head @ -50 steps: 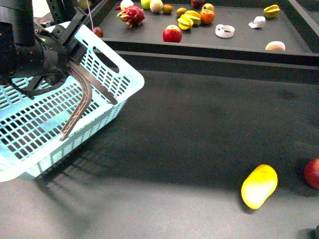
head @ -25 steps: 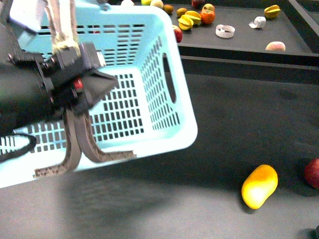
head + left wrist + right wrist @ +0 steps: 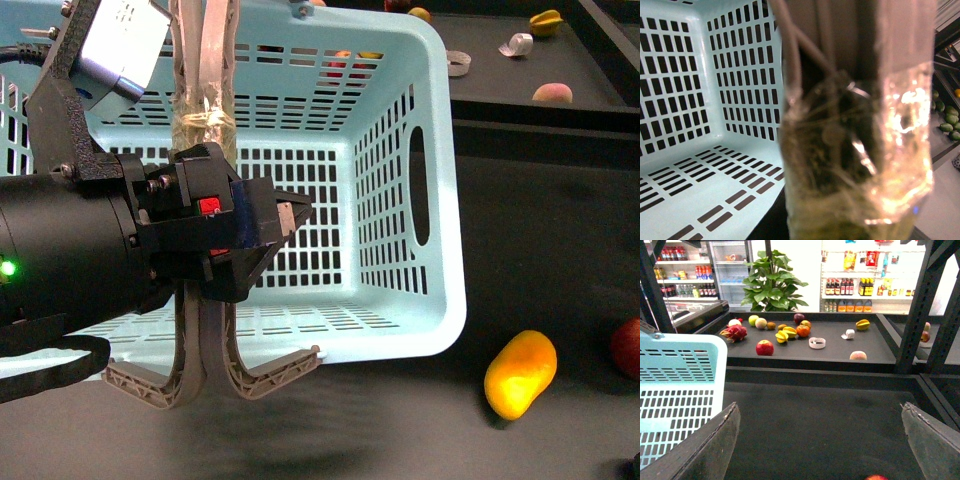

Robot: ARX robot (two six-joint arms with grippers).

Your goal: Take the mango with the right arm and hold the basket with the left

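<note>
Clearly the left gripper (image 3: 225, 228), black with a blue block and a small red square, is clamped on the basket's handle, which is bound in crinkled clear tape. Its fingertips are visible. The pale blue slotted plastic basket (image 3: 448, 318) hangs tilted, its left part covered by the arm. The right gripper (image 3: 820, 410) stands wide apart, empty. The smooth oval mango (image 3: 520, 373) lies on the dark table (image 3: 400, 430) near the basket's corner, long axis slanting up to the right. A red apple (image 3: 628, 348) nearby is cut off.
</note>
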